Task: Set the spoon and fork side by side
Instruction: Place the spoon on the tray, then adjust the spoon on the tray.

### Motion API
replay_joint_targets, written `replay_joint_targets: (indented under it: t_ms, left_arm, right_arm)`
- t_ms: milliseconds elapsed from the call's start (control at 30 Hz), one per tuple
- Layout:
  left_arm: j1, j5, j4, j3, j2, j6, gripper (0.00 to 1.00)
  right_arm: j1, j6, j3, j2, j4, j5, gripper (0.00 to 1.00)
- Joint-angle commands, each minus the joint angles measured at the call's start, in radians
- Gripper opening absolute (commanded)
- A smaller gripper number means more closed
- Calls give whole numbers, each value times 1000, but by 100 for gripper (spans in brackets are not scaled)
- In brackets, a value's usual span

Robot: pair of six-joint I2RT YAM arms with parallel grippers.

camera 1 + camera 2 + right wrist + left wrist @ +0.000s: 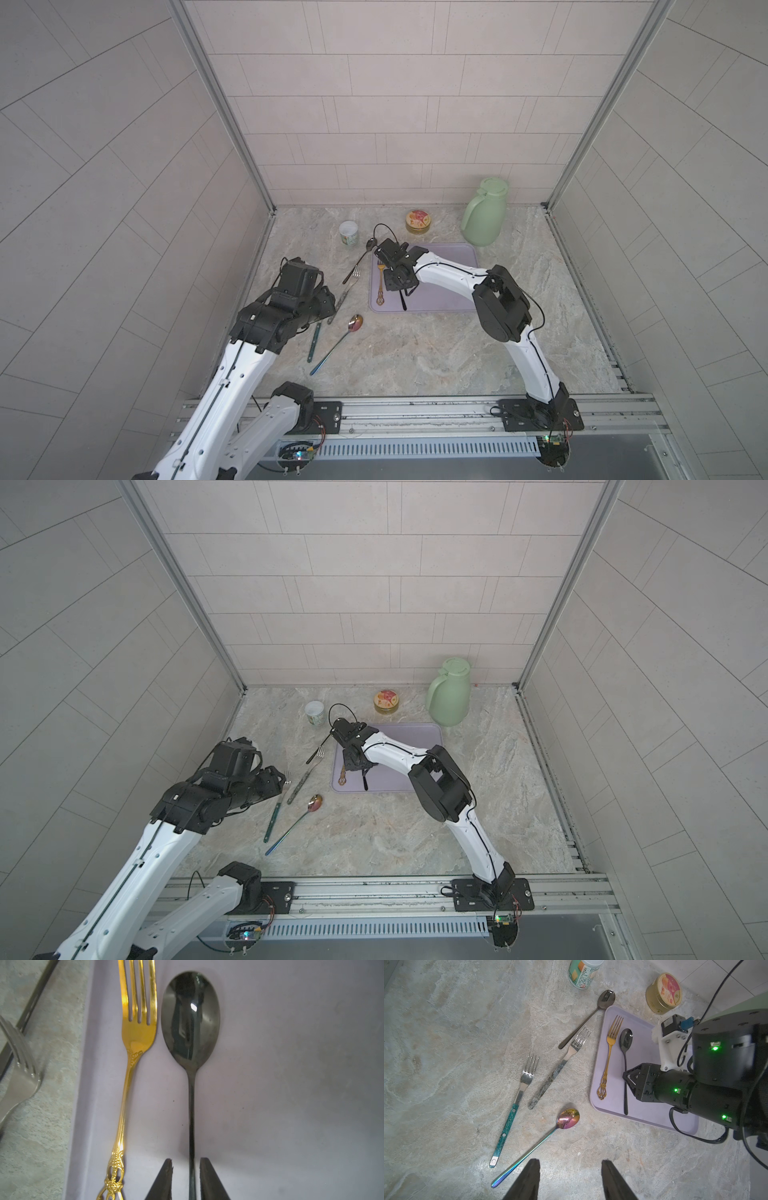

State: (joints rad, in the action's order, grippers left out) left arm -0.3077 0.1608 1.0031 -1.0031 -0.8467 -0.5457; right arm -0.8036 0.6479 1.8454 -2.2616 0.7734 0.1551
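Clear of the lavender tray [643, 1113] the left gripper [571, 1162] is held open and empty, while on it the right gripper [186, 1160] is parted astride, not clamped on, the black spoon [190, 1016], which is laid parallel just beside the gold fork [138, 1032].

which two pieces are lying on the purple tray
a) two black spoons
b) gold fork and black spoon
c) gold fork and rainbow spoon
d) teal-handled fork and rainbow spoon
b: the gold fork and black spoon lie parallel on the purple tray.
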Motion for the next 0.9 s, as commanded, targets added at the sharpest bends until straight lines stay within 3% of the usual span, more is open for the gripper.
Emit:
replay_joint_targets:
  t_ms: [0, 167, 867]
  left_arm:
    - [6, -16, 0, 13, 1, 2, 50]
    - [6, -17, -1, 16, 5, 2, 50]
    - [6, -36, -5, 23, 14, -1, 50]
  right_arm:
    - [3, 20, -11, -16, -9, -9, 28]
    - [4, 32, -16, -34, -11, -20, 32]
    - [-5, 67, -15, -17, -61, -110, 32]
